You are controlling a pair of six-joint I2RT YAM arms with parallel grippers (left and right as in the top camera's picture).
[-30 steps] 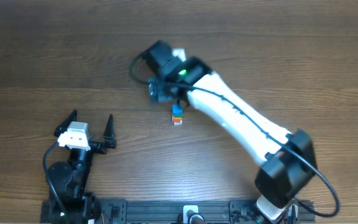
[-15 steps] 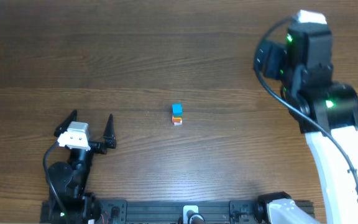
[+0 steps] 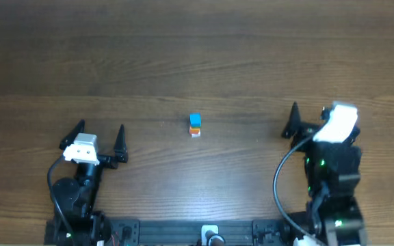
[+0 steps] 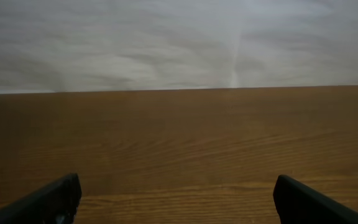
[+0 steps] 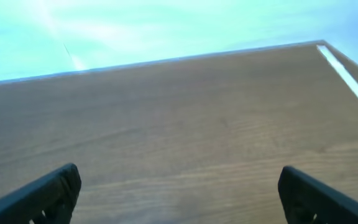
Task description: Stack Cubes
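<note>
The blue cube (image 3: pixel 195 120) sits atop the orange cube (image 3: pixel 195 130), so stacking looks done; left tool (image 3: pixel 100 130) and right tool (image 3: pixel 318 117) sit wide open, empty, nothing further needed

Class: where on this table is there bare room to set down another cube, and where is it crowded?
Bare: the far half of the table beyond the cube stack, and the strips between it and the left gripper and right gripper. Crowded: the near edge by the arm bases.
</note>
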